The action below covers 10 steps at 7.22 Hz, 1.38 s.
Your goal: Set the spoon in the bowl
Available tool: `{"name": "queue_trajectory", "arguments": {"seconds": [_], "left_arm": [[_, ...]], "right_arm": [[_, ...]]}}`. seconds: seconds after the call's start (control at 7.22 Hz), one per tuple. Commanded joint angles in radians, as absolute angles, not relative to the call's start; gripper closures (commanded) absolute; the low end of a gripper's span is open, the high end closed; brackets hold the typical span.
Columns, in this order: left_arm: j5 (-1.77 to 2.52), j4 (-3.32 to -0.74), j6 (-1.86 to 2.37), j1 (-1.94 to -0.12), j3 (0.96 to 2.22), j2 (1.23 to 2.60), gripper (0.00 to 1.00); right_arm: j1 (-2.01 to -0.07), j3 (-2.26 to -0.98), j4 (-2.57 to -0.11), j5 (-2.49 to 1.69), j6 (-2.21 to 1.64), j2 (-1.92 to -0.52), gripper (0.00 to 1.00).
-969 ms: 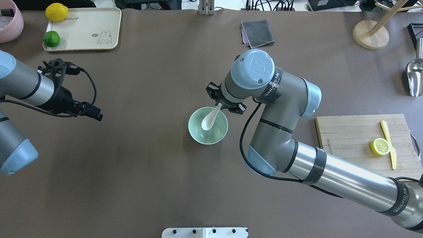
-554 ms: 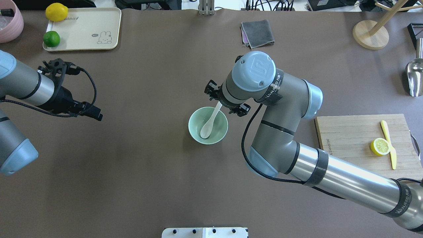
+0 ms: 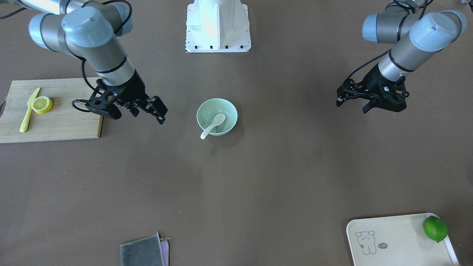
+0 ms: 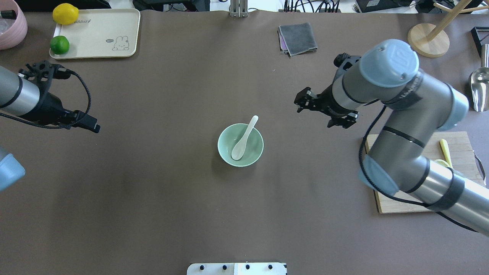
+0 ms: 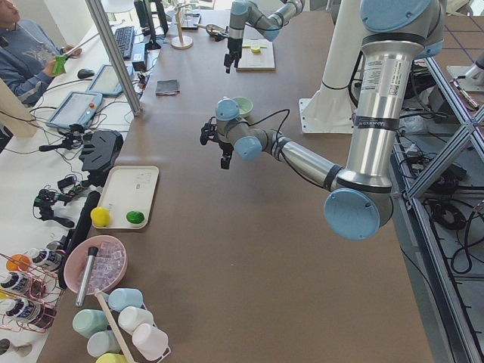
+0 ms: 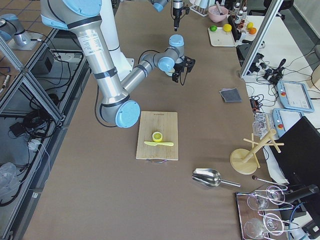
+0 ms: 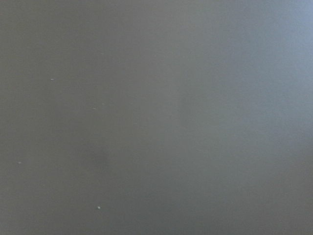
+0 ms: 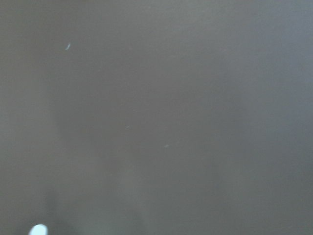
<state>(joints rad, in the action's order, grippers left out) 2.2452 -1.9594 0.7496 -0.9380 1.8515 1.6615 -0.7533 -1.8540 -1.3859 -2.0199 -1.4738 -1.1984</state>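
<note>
The white spoon [image 4: 243, 139] lies in the pale mint-green bowl [image 4: 256, 151] at mid-table, scoop down inside and handle leaning out over the far rim. Nothing holds it. In the front-facing view the spoon [image 3: 212, 126] leans over the near rim of the bowl [image 3: 229, 111]. My right gripper [image 4: 302, 102] is open and empty, above the table to the right of the bowl; it also shows in the front-facing view [image 3: 158, 110]. My left gripper [image 4: 91, 126] hovers far left, empty and apparently open, and shows in the front-facing view [image 3: 350, 103]. The left wrist view shows only bare table; the right one also shows a white tip at the bottom left.
A wooden cutting board [image 4: 405, 152] with a lemon half and a yellow-green knife [image 4: 444, 147] lies right, partly under my right arm. A cream tray [image 4: 95, 34] with a lime and a lemon sits far left. A grey cloth [image 4: 298, 38] lies at the back.
My right gripper let go of the spoon and drew away to the right and back. The spoon now rests in the bowl. My left arm pulled back slightly to the left.
</note>
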Motion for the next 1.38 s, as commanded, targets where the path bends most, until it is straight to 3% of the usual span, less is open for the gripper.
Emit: {"name": "queue_trajectory", "arguments": {"seconds": [0.0,0.69,0.97,1.25], "left_arm": [[2.331,-1.947,0.497,-1.113,1.839,1.567,0.03],[2.438,-1.581,-0.108,-1.448,1.825,1.542,0.03],[2.441,-1.577,-0.138,-1.500,1.787,1.522,0.03],[2.428,-1.575,-0.137,-1.536,1.758,1.467,0.03]], "right_arm": [[-0.907,-1.928,-1.378,-2.089,-1.175,-1.429,0.00],[-1.320,-1.902,-1.381,-2.264,-0.428,-1.753,0.00],[-1.467,-1.744,-1.381,-2.266,-0.120,-1.735,0.00],[-1.528,-1.709,-1.388,-2.302,-0.068,-1.698,0.00]]}}
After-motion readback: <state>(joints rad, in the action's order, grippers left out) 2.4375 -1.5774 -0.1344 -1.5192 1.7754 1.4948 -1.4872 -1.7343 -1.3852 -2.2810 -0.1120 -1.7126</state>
